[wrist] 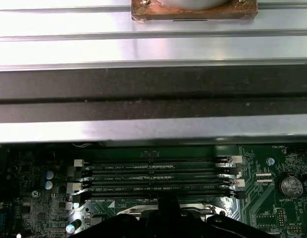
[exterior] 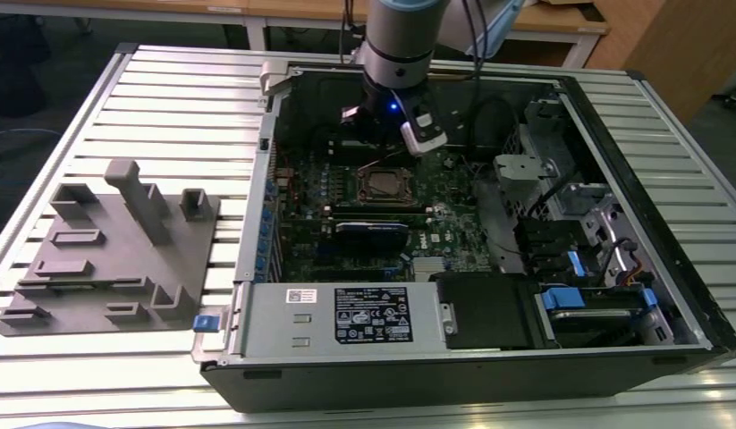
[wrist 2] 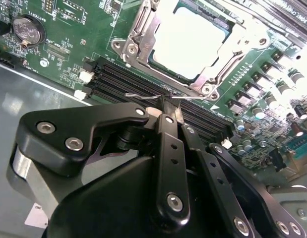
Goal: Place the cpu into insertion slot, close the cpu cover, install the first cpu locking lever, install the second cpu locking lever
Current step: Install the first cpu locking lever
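The cpu (wrist 2: 190, 39) lies pale and flat in the insertion slot (exterior: 385, 183) on the green motherboard. The silvery cpu cover (wrist 2: 136, 37) is folded down around it as a frame. A thin wire locking lever (wrist 2: 138, 94) runs beside the socket, on its memory-slot side. My gripper (wrist 2: 166, 105) is shut, and its black fingertips sit right on that lever, which crosses under the tips. In the exterior view the gripper (exterior: 389, 143) hangs just behind the socket inside the open case. In the first wrist view the dark fingers (wrist: 163, 218) sit at the socket's edge.
Black memory slots (wrist: 153, 176) lie between the socket and the case wall (wrist: 153, 89). A coin battery (wrist 2: 27, 29) sits on the board. Black cables (exterior: 487, 116) and drive cages crowd the exterior view's right. A grey fixture plate (exterior: 111, 250) lies on the table outside the case.
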`<move>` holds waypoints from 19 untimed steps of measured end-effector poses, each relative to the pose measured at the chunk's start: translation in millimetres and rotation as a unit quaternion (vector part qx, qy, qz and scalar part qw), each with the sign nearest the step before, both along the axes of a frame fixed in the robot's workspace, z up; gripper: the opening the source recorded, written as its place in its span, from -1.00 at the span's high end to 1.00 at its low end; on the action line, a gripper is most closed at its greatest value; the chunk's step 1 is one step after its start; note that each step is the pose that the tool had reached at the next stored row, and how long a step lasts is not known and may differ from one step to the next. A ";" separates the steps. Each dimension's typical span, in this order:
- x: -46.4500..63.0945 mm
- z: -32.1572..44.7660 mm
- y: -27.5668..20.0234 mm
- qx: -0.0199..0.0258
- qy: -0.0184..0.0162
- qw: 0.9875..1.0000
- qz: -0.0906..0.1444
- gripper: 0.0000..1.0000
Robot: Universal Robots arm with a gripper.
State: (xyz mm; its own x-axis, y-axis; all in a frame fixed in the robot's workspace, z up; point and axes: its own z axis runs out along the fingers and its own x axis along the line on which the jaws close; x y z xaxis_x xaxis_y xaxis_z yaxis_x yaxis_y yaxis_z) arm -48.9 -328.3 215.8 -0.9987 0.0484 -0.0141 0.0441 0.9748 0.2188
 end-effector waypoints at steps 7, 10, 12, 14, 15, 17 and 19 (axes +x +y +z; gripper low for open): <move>3.4 -1.0 0.0 -0.001 0.000 1.000 0.000 0.79; 3.9 -1.3 0.0 -0.001 0.000 1.000 0.000 0.79; 4.0 -1.5 0.0 -0.001 0.000 1.000 0.000 0.79; 4.0 -1.6 0.0 -0.001 0.000 1.000 0.000 0.79; 4.0 -1.6 0.0 -0.001 0.000 1.000 0.000 0.79; 4.0 -2.1 0.1 -0.001 0.000 1.000 0.000 0.79; 3.9 -3.3 0.0 -0.001 0.000 1.000 0.000 0.79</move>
State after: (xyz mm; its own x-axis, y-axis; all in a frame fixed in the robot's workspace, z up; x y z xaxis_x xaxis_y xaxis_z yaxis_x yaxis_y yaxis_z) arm -45.0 -328.3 212.5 -0.9987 0.0490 -0.0141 0.0448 0.9751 0.2171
